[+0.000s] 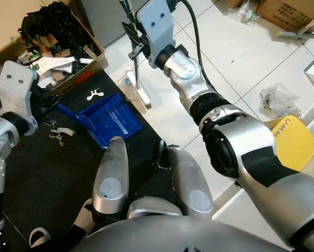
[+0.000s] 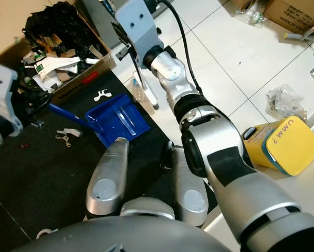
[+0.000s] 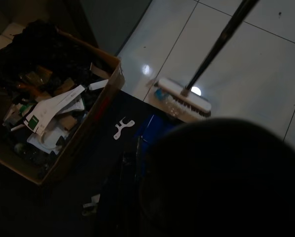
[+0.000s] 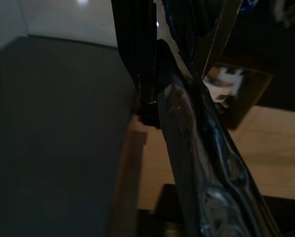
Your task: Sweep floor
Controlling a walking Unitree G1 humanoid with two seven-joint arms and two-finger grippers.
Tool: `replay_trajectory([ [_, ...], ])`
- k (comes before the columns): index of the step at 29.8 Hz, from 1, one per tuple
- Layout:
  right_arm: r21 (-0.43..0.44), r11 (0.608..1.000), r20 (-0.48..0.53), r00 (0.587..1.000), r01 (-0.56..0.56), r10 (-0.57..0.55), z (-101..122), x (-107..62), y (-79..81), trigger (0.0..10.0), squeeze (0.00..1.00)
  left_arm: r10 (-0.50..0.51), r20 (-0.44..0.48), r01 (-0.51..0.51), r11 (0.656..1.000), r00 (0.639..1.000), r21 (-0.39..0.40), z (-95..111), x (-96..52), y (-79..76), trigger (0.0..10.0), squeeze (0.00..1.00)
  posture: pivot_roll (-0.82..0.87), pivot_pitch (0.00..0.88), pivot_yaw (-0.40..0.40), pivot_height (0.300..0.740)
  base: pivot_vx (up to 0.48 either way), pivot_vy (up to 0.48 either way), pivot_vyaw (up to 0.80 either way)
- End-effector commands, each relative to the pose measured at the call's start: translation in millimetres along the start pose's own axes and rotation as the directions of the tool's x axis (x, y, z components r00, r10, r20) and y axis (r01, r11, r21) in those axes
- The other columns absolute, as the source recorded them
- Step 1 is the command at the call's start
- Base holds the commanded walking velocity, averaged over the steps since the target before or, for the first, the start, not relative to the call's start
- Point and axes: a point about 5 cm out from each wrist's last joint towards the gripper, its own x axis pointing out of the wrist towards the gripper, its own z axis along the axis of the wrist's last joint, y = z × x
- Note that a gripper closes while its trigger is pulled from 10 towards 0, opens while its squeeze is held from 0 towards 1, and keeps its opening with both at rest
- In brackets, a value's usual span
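Broom (image 1: 138, 86) stands almost upright with its pale brush head (image 3: 183, 96) on the white tile, just beside the edge of the black mat (image 1: 36, 184), bristles turned toward the blue dustpan (image 1: 111, 119). That stance suits drawing litter off the tile and onto the pan. The right gripper (image 1: 132, 32) is closed around the broom's dark handle high above the head, which gives leverage for short strokes; the right wrist view confirms black fingers clamped on a glossy shaft.

The dustpan lies flat on the mat, just inside its edge from the brush head, mouth facing the tile and its long blue handle running back toward the left gripper (image 1: 41, 100). That gripper hovers near the handle's end, apparently to steady the pan; whether its fingers are shut or parted I cannot tell.

Small white scraps (image 1: 95, 94) sit on the mat beside the pan, more by the handle. Beyond the pan a cardboard box (image 1: 78, 68) of rubbish waits, likely for emptying. Well away from the pan, on the tile, lie a yellow case (image 1: 291, 139) and a crumpled plastic bag (image 1: 276, 100).
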Motion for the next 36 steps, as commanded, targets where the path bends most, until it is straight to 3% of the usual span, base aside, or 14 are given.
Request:
replay_trajectory([
  [1,0.067,0.992,0.019,0.994,-0.109,0.108,-8,0.6,28.1,10.0,0.00,-0.052,-0.063,0.049,0.998,0.997,-0.048,-17,6.5,-10.6,10.0,0.00,0.49,0.244,-0.070,0.740,0.000,0.000,0.00],
  [9,0.079,0.976,0.045,0.979,-0.203,0.200,-12,-14.2,14.5,10.0,0.00,-0.056,-0.050,0.053,0.997,0.997,-0.053,-15,13.7,-12.3,10.0,0.00,0.47,0.231,-0.081,0.740,0.000,0.000,0.00],
  [14,0.142,0.957,0.061,0.967,-0.254,0.247,-16,-23.7,6.2,10.0,0.00,-0.059,-0.043,0.056,0.997,0.997,-0.056,-15,18.0,-13.1,10.0,0.00,0.46,0.223,-0.086,0.740,0.000,0.000,0.00],
  [21,0.230,0.888,0.120,0.917,-0.398,0.380,-19,-39.0,0.1,10.0,0.00,-0.061,-0.034,0.059,0.997,0.998,-0.055,-13,24.5,-12.2,10.0,0.00,0.44,0.208,-0.084,0.740,0.000,0.000,0.00],
  [31,0.225,0.840,0.173,0.868,-0.494,0.465,-8,-52.1,-18.5,10.0,0.00,-0.070,-0.020,0.069,0.997,0.997,-0.047,-10,32.5,-12.3,10.0,0.00,0.43,0.190,-0.082,0.740,0.000,0.000,0.00],
  [36,0.211,0.857,0.221,0.877,-0.469,0.426,7,-53.4,-37.4,10.0,0.00,-0.075,-0.015,0.074,0.996,0.997,-0.045,-9,35.9,-13.0,10.0,0.00,0.42,0.185,-0.084,0.740,0.000,0.000,0.00],
])
